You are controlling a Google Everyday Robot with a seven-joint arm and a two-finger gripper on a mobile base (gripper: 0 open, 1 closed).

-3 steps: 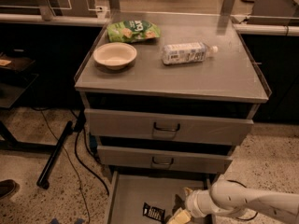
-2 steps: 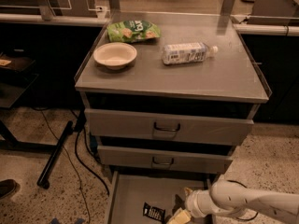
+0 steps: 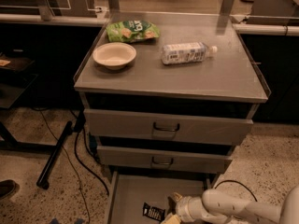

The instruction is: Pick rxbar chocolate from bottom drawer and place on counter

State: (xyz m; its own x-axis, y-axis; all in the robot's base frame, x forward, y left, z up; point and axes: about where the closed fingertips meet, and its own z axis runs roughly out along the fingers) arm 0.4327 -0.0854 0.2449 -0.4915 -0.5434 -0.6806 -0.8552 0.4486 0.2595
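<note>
The bottom drawer (image 3: pixel 135 195) is pulled open at the foot of the cabinet, its grey floor showing. The rxbar chocolate (image 3: pixel 153 212), a small black wrapper with white lettering, lies flat on the drawer floor near the bottom edge of the camera view. My gripper (image 3: pixel 173 210) hangs low over the drawer just right of the bar, at the end of the white arm (image 3: pixel 233 210) that comes in from the lower right. The lower finger runs off the frame's bottom edge. The counter (image 3: pixel 187 76) is the grey steel cabinet top above.
On the counter stand a beige bowl (image 3: pixel 114 55), a green snack bag (image 3: pixel 132 30) and a lying plastic bottle (image 3: pixel 187 52). The two handled drawers (image 3: pixel 166 127) above are shut. A black pole (image 3: pixel 55 155) and cables (image 3: pixel 79 162) lie on the floor to the left.
</note>
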